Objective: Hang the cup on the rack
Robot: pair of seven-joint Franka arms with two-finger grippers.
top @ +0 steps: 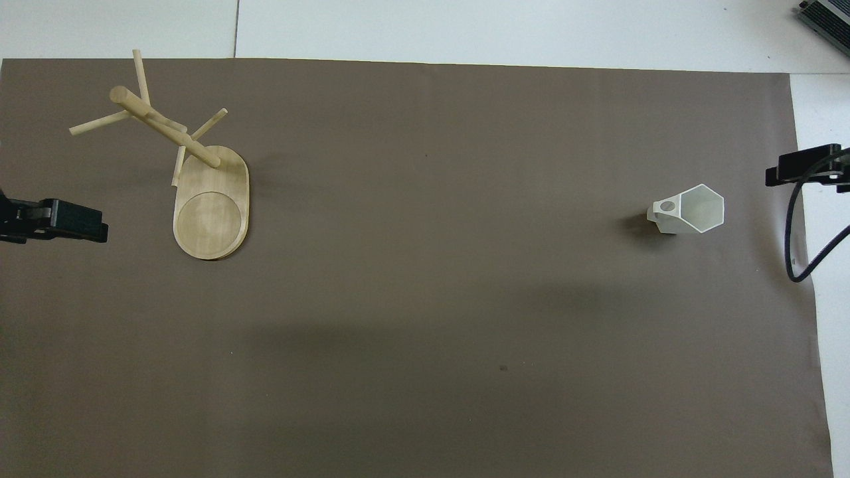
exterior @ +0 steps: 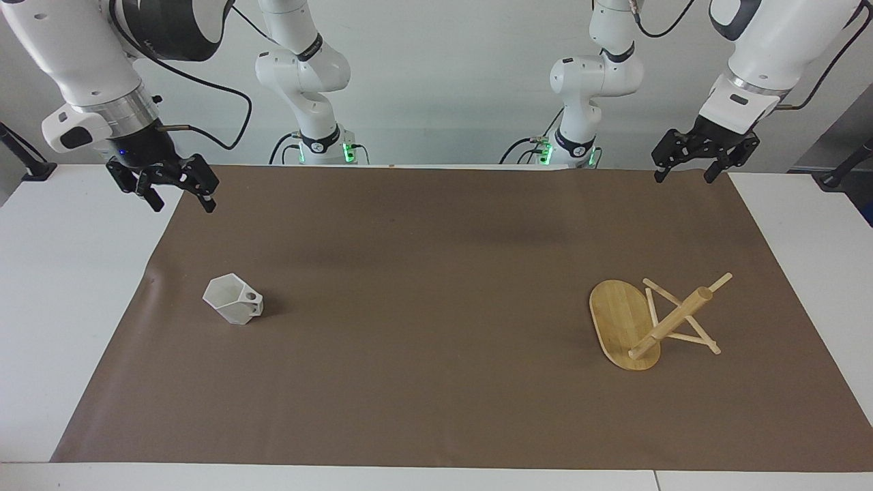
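- Cup [exterior: 233, 307] stands upright near the mat's [exterior: 436, 409] edge at the right arm's end; I risk tipping it when pinching its faceted wall.
- Rack [exterior: 651, 324] stands near the left arm's end; its thin pegs could miss the handle hole.
- Right gripper [exterior: 179, 194] and left gripper [exterior: 684, 170] both hang spread, empty, over the mat's corners by the robots.

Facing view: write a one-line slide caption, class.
Cup and rack sit apart on brown mat; both open grippers, left and right, wait above.

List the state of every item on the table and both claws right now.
Small white faceted cup: upright, on the brown mat, not hung.
Light bamboo rack: standing, pegs bare.
Left claw: open, empty, raised over the mat's corner.
Right claw: open, empty, raised over the mat's edge.
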